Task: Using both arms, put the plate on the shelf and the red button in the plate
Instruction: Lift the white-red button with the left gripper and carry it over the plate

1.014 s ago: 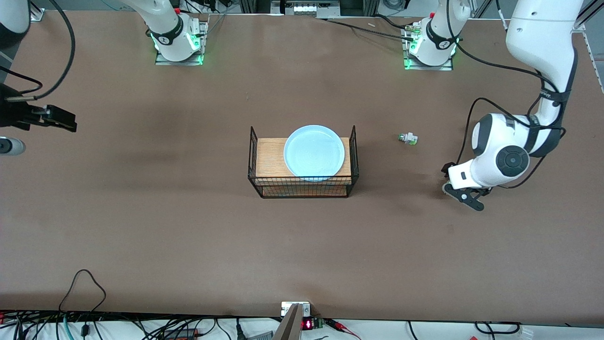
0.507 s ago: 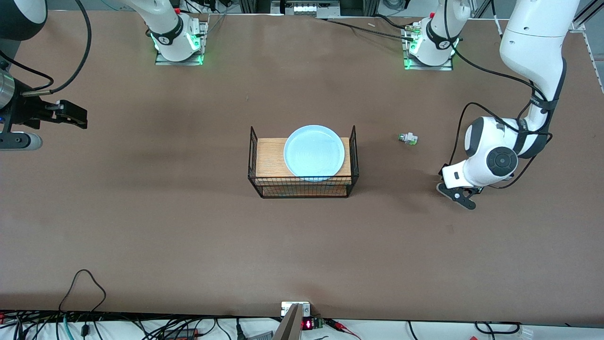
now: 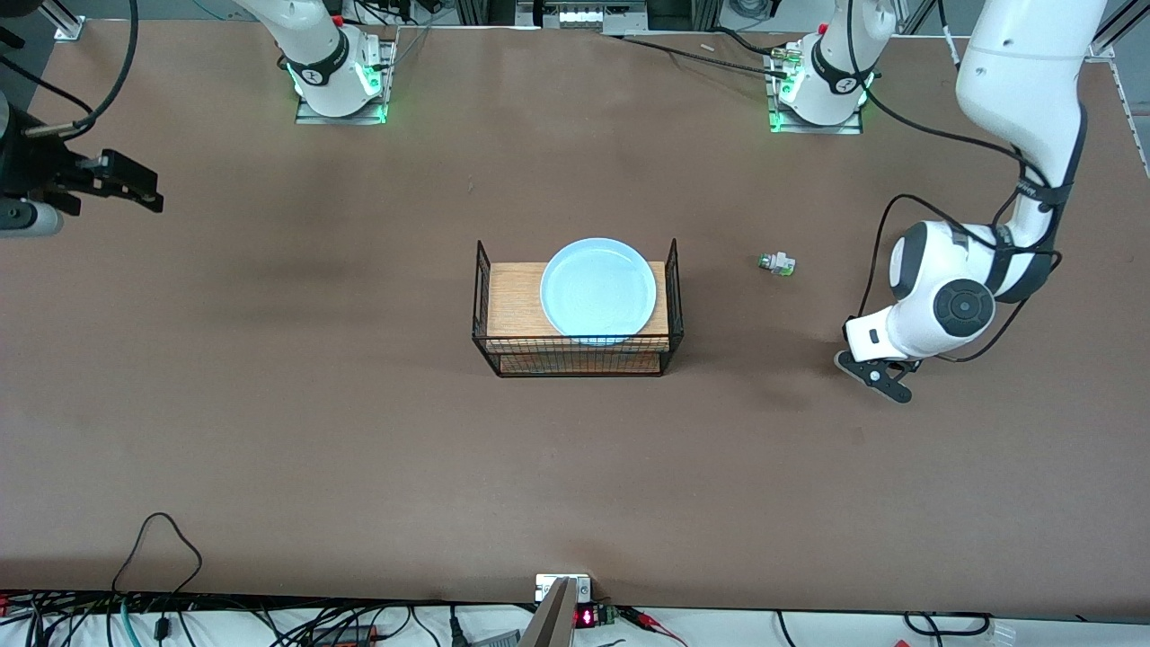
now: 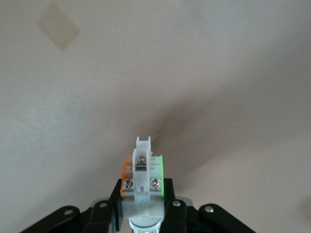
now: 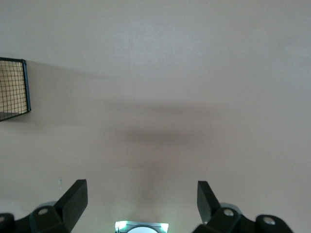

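The pale blue plate lies on the wooden floor inside the black wire rack in the middle of the table. My left gripper hangs low over the table toward the left arm's end. In the left wrist view it is shut on the red button, a white body with green and orange sides. The button's cap is hidden between the fingers. My right gripper is open and empty over the right arm's end of the table, and the right wrist view shows it over bare table.
A similar small white part with a green tip lies on the table between the rack and my left arm. One corner of the rack shows in the right wrist view. Cables run along the table edge nearest the front camera.
My right gripper has moved toward the robots' bases. My left gripper has shifted only slightly and now holds the button.
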